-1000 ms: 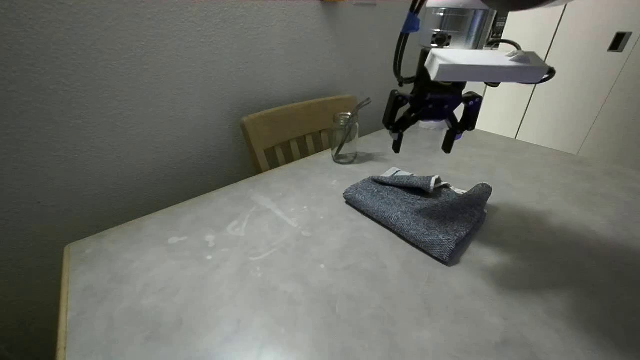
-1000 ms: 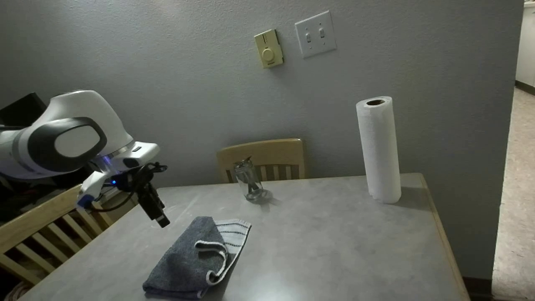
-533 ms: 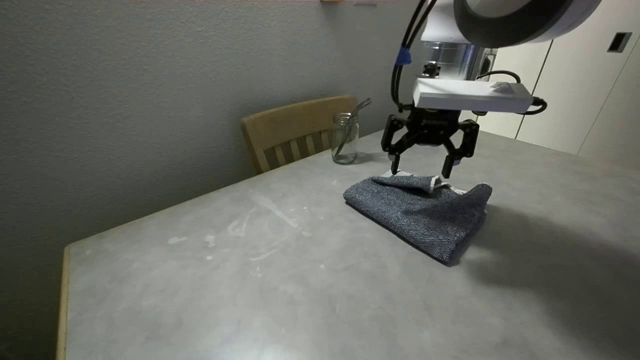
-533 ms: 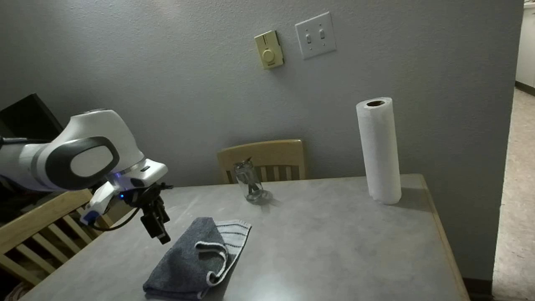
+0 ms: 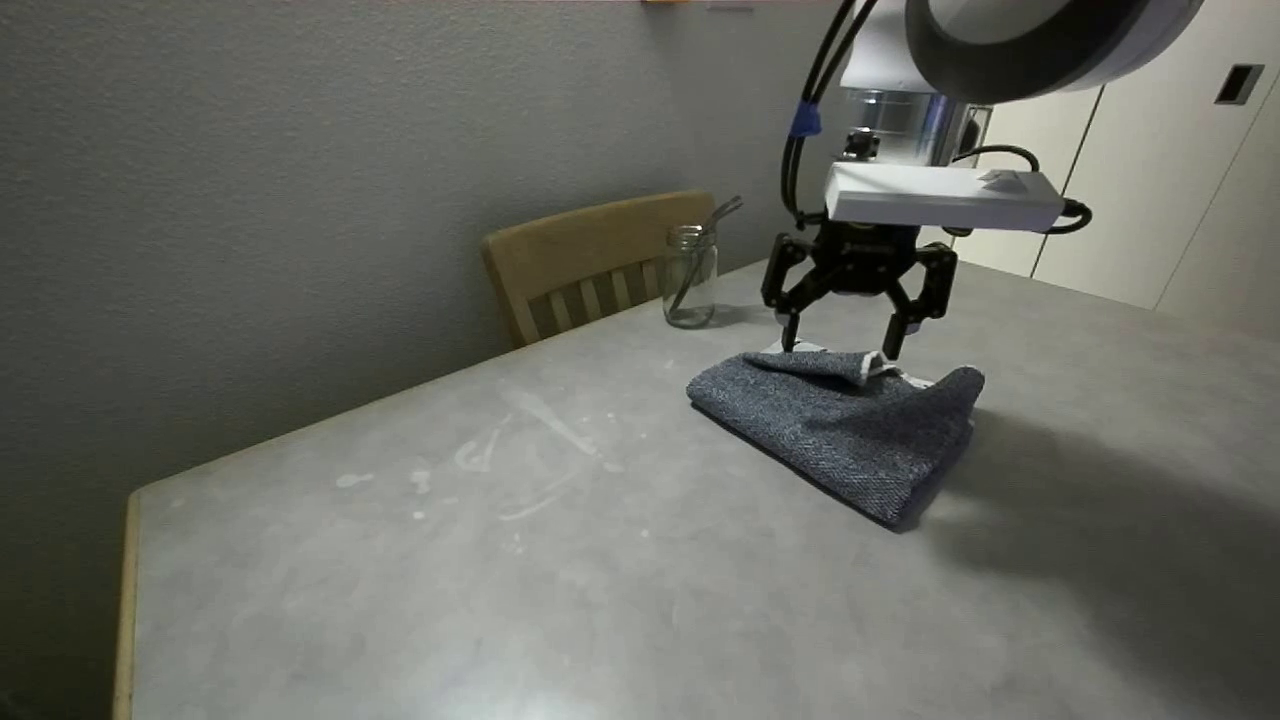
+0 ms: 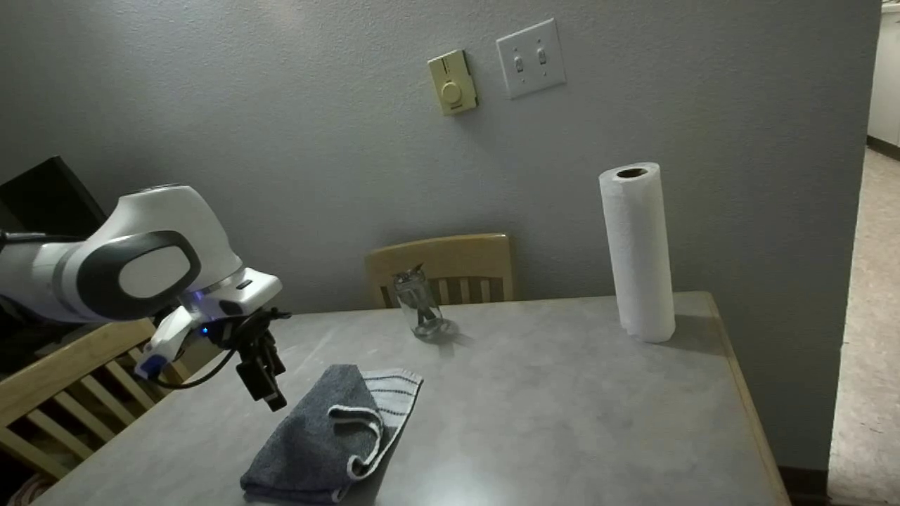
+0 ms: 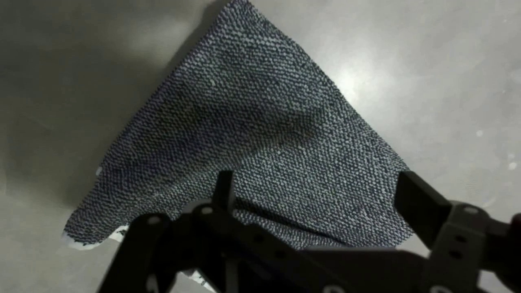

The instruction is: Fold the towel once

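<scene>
With our tool (image 5: 841,353) spread wide near the towel (image 5: 830,430), well away from the corner of the desk (image 6: 562,393) by the roll (image 6: 638,260), we could snag only its loose flap (image 5: 814,364) and undo the folding.

I see grey textured wall (image 6: 316,154) w/ dial unit (image 6: 452,82) & dbl switch plate (image 6: 531,57), wood chair (image 6: 450,256) btwn wall & grey table (image 6: 562,407), pale door panels (image 5: 1150,200), light floor (image 6: 875,281) past wall's end; glare (image 6: 457,488) on table.
</scene>
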Robot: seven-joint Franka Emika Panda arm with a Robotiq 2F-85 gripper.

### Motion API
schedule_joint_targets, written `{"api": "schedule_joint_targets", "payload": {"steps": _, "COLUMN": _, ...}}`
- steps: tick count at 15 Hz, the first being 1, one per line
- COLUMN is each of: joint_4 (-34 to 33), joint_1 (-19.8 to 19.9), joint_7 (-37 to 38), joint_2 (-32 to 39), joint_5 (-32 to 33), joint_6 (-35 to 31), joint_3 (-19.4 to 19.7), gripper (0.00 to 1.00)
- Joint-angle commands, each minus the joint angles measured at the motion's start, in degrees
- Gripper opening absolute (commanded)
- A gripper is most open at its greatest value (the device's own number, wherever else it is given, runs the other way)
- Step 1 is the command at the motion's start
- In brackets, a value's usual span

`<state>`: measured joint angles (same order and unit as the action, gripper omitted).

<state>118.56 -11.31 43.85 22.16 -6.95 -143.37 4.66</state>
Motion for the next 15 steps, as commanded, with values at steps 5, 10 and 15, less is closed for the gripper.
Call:
{"api": "schedule_joint_targets", "payload": {"steps": 5, "joint_4": -0.6, "joint_1": 1.3, "joint_7": 1.9, "joint_2": 3.3, "joint_5": 3.0, "joint_6": -1.3, "joint_3": 0.6, "gripper": 1.0}}
{"api": "schedule_joint_targets", "payload": {"steps": 10, "joint_4": -0.8, "joint_1": 2.8, "joint_7": 0.9, "joint_2": 5.7, "joint_5": 1.2, "joint_6": -3.1, "joint_3": 0.1, "gripper": 0.66}}
{"api": "schedule_joint_targets", "payload": {"steps": 15, "joint_4": -1.1, "joint_1": 2.7, "joint_7": 0.9, "joint_2": 6.9, "joint_5": 1.6, "joint_6": -3.9, "joint_3": 0.4, "gripper": 0.32}}
